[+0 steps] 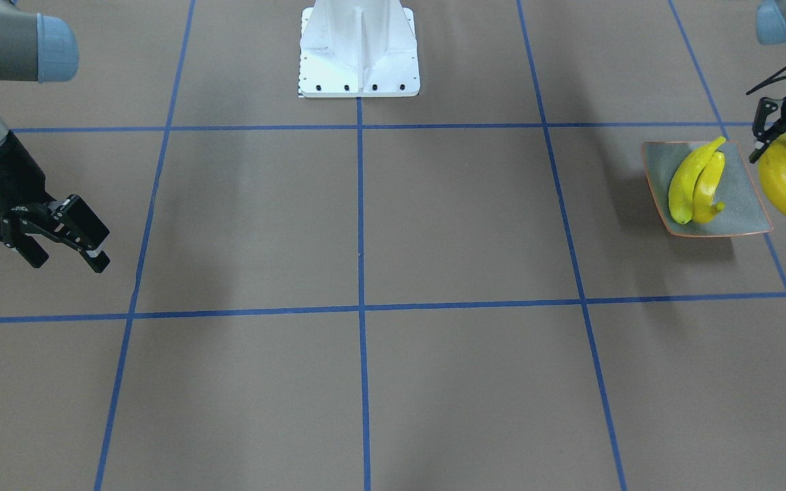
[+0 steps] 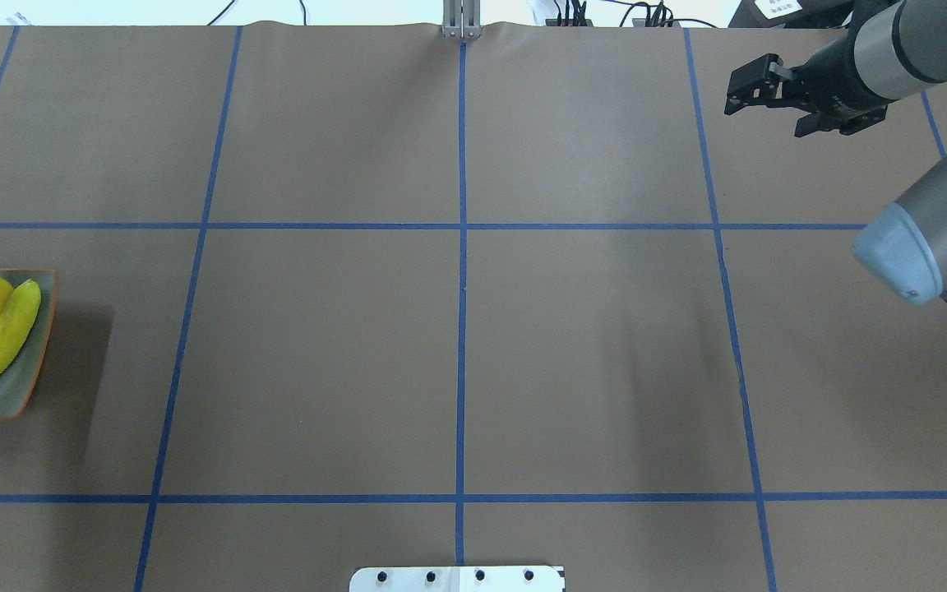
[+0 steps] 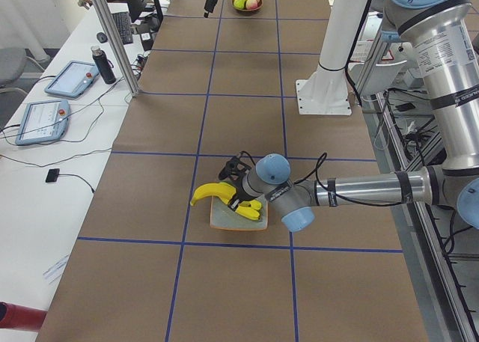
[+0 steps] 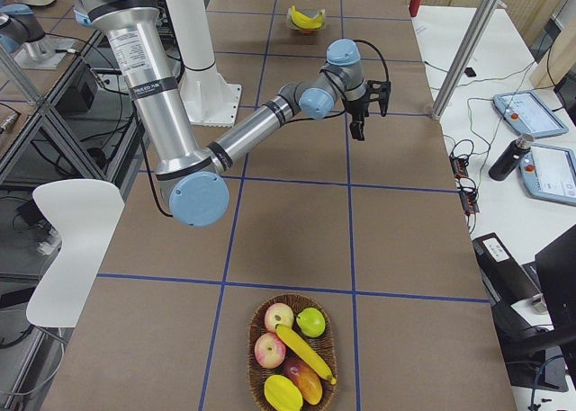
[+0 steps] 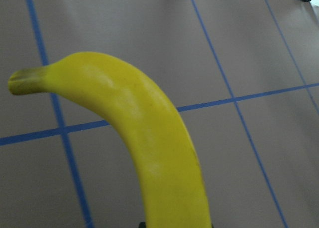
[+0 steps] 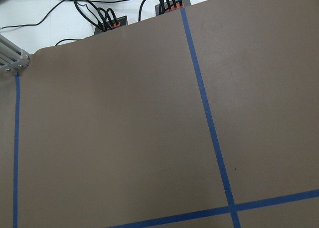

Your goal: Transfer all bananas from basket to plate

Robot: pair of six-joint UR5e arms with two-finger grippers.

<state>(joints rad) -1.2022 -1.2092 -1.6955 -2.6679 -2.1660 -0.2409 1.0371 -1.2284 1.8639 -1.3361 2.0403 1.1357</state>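
Note:
My left gripper (image 1: 783, 140) is shut on one end of a yellow banana (image 1: 785, 184), which hangs in the air just past the edge of the plate (image 1: 748, 204). The same banana fills the left wrist view (image 5: 154, 148). Two bananas (image 1: 696, 181) lie side by side on the grey-green plate, which also shows in the overhead view (image 2: 25, 378). One more banana (image 4: 306, 352) lies in the wicker basket (image 4: 255, 357) at the table's other end. My right gripper (image 1: 65, 259) is open and empty, in the air far from both.
The basket also holds two red apples (image 4: 274, 332), a green apple (image 4: 311, 321) and other fruit. The white robot base (image 1: 359, 51) stands at the table's middle edge. Blue tape lines grid the brown table.

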